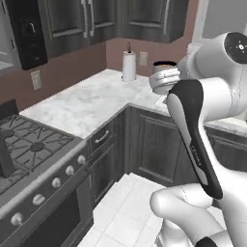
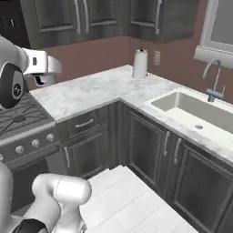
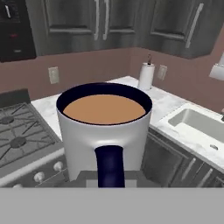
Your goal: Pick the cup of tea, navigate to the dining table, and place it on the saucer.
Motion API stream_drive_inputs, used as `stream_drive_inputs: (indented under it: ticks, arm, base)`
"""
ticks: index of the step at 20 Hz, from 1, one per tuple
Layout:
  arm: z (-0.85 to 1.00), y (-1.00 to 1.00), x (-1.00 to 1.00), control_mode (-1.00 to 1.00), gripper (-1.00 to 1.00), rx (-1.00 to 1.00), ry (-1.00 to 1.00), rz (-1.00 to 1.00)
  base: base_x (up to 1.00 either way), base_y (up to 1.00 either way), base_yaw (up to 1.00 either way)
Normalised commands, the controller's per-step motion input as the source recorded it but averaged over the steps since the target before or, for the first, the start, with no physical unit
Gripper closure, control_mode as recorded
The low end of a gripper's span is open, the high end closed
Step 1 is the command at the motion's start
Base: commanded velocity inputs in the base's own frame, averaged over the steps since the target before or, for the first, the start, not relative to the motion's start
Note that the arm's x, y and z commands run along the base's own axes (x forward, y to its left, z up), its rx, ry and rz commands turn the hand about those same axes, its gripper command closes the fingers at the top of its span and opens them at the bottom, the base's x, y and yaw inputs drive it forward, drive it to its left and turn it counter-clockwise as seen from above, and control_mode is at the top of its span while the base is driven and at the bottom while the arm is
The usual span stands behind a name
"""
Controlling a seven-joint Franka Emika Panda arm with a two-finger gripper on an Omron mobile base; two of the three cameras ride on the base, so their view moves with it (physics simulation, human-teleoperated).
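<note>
White marble counter (image 1: pixel 91 99) running round a corner beneath dark cabinets (image 1: pixel 111 21) and a reddish wall. Paper towel roll (image 2: pixel 140 63) upright near the corner, sink (image 2: pixel 195 111) with faucet (image 2: pixel 213 82) right of the roll, stove (image 1: pixel 29 144) left of it. White tiled floor (image 2: pixel 118 191) below. Arm bent high above the counter. Cup of tea (image 3: pixel 105 127) upright, full of brown liquid, held in the air well clear of the roll, dark handle toward the camera. Claw's fingers closed on the cup.
</note>
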Motion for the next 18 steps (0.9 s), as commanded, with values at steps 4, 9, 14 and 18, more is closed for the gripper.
stream_drive_inputs:
  ticks: [4, 9, 14, 18]
  arm:
    - [0.0, 0.0, 0.0, 1.0, 1.0, 0.0, 0.0, 0.0]
    - [0.0, 0.0, 0.0, 1.0, 1.0, 0.0, 0.0, 0.0]
    - [0.0, 0.0, 0.0, 1.0, 1.0, 0.0, 0.0, 0.0]
    - [0.0, 0.0, 0.0, 1.0, 1.0, 0.0, 0.0, 0.0]
  base:
    - [0.0, 0.31, -0.94]
    - [0.0, 0.3, -0.95]
    - [0.0, 0.3, -0.95]
    - [0.0, 0.29, -0.95]
